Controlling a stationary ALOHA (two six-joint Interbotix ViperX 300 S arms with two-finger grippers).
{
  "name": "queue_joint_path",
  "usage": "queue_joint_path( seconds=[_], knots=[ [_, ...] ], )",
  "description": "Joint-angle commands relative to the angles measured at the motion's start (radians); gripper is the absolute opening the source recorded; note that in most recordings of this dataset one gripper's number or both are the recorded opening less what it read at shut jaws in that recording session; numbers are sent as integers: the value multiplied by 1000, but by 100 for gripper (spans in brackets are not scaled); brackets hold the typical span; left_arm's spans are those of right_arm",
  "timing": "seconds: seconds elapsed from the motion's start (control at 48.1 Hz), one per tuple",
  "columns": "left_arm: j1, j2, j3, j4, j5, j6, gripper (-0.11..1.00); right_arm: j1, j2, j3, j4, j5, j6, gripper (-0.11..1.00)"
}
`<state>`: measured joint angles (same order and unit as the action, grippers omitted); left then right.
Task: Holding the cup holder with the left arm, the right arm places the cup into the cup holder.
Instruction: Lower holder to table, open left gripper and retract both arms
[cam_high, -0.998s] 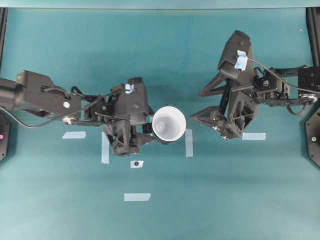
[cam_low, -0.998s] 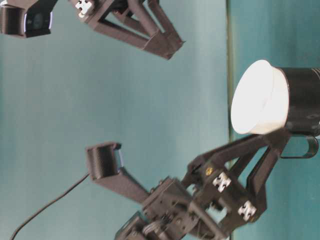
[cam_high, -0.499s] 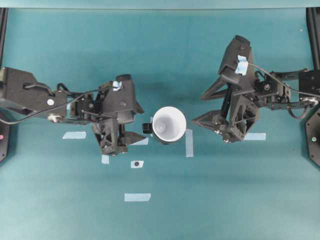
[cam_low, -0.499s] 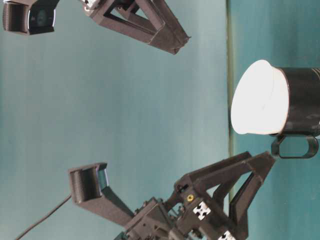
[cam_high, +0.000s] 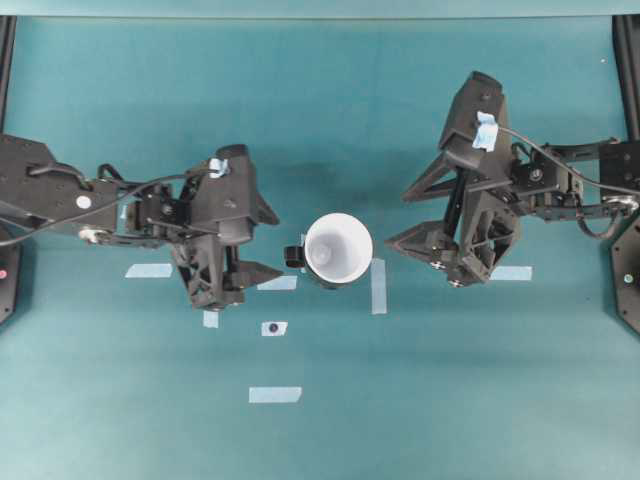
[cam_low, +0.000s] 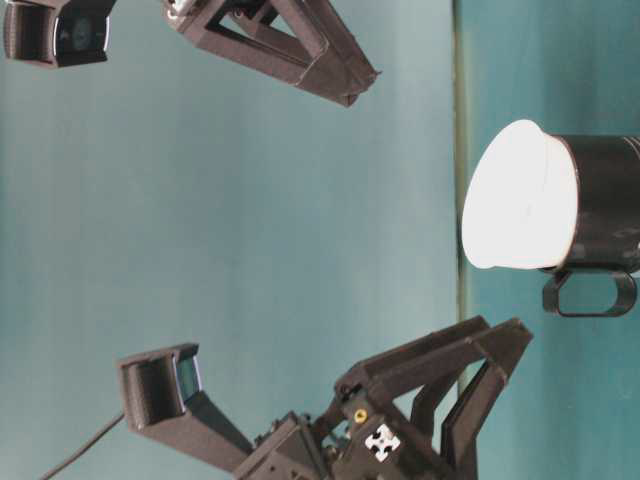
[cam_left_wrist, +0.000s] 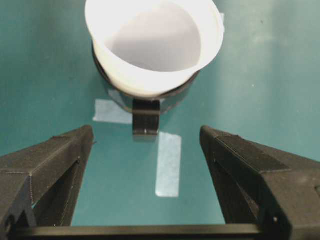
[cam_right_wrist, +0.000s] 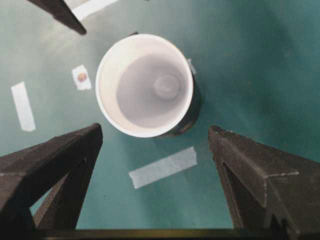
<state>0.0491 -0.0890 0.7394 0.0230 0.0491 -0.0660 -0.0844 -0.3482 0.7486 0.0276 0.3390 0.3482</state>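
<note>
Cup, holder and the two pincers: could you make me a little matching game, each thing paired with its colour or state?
Things:
1. cup
2. cup holder
3. left pincer
4. tape strip

States:
A. glossy black, stubby handle
B. light, stuck flat on the table
C. white, seated in the holder
D. open, holding nothing

Pairs: 1-C, 2-A, 3-D, 4-B

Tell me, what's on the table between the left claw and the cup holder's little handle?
Only a pale tape strip on bare teal table lies between left gripper and cup holder, per the left wrist view.
</note>
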Motion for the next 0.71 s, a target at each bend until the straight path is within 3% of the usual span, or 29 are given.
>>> queue_joint_path(
  seconds=[0.0,0.395,0.686],
  knots=[
    [-2,-32,-3,3,-5,2,91,3,-41,-5,-3,-9,0,93],
    [-2,-43,6,3,-5,0,91,5,-52,23,-8,-58,-5,93],
    [-2,-43,8,3,-5,2,91,11,-103,63,-37,-87,-5,93]
  ],
)
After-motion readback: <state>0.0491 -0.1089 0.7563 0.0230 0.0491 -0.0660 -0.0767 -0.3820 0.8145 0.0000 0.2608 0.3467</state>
